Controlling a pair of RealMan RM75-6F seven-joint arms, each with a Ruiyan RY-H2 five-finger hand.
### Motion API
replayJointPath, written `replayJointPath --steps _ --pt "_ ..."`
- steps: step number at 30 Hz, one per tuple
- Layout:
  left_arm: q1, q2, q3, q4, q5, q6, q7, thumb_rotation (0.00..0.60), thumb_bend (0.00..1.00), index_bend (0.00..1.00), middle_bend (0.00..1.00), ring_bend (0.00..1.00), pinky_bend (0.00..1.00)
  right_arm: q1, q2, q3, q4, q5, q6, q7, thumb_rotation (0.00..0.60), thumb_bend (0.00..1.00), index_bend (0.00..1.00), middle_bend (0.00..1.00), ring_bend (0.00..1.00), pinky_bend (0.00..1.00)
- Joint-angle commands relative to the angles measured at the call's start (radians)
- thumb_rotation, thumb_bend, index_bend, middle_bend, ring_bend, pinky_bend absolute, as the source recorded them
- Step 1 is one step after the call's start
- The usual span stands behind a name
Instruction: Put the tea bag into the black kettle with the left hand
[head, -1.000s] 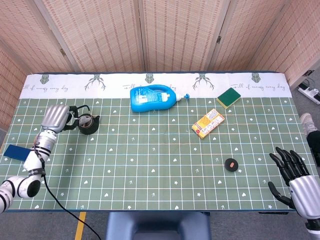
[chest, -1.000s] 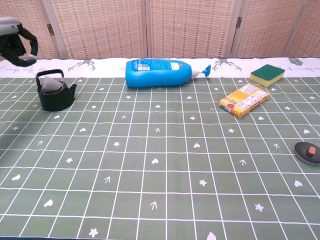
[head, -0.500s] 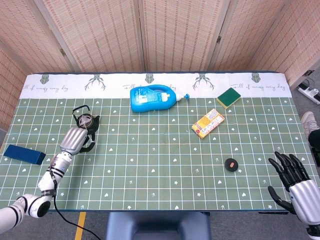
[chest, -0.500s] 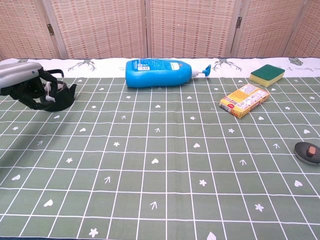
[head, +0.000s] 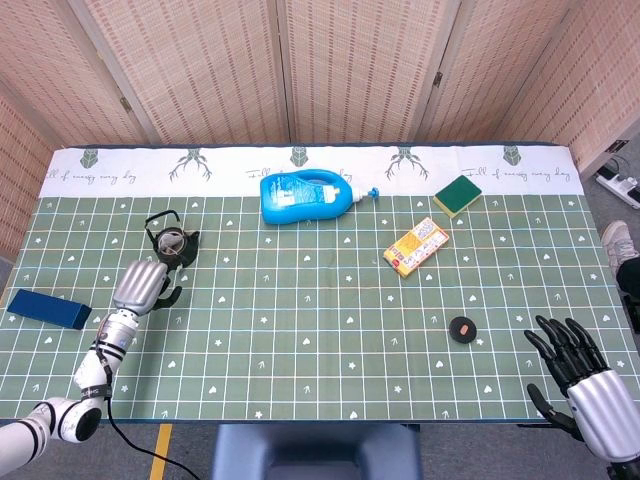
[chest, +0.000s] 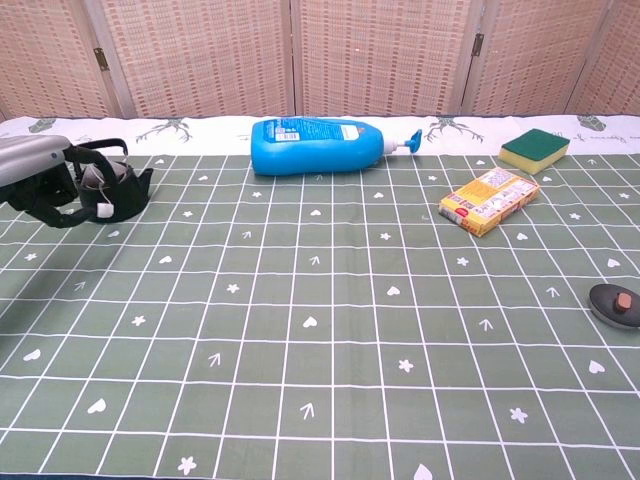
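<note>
Your right hand (head: 580, 375) hovers at the near right corner of the green-checked worktop (head: 320, 330), fingers spread and holding nothing. Your left hand (head: 140, 285) hangs low at the near left, fingers curled inward with nothing in them, just in front of the small black kettle (head: 172, 243). A pale tea bag (head: 175, 241) sits inside the kettle's mouth. Further back lie a yellow box (head: 416, 246), a blue detergent bottle (head: 300, 196) on its side and a green sponge (head: 457, 195).
</note>
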Motion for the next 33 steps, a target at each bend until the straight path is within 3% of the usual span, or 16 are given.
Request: replayJointPath --steps 1,4,12,22,33 --pt "0.005 0.01 -0.001 -0.005 -0.003 -0.011 -0.007 0.6 0.27 0.09 1.0 1.0 1.0 0.001 0.0 0.003 0.0 0.006 -0.001 0.005 0.6 0.42 0.0 0.0 0.0 0.0" --pt "0.009 0.027 0.002 -0.025 0.006 -0.014 -0.011 0.6 0.2 0.08 1.0 1.0 1.0 0.003 0.0 0.003 -0.001 0.008 -0.005 0.004 0.6 0.42 0.0 0.0 0.0 0.0" --pt "0.014 0.103 -0.02 -0.108 -0.012 -0.031 -0.025 0.6 0.19 0.1 1.0 1.0 1.0 0.004 0.0 0.002 -0.006 0.006 -0.011 -0.005 0.6 0.42 0.0 0.0 0.0 0.0" --pt "-0.082 0.233 -0.014 -0.203 -0.299 -0.276 0.231 0.6 0.2 0.06 1.0 1.0 1.0 0.011 0.003 0.004 -0.013 0.019 -0.028 -0.003 0.6 0.42 0.0 0.0 0.0 0.0" --pt "-0.173 0.203 -0.01 -0.162 -0.478 -0.264 0.412 0.6 0.2 0.07 1.0 1.0 1.0 0.021 0.01 0.013 -0.022 0.049 -0.049 0.011 0.6 0.42 0.0 0.0 0.0 0.0"
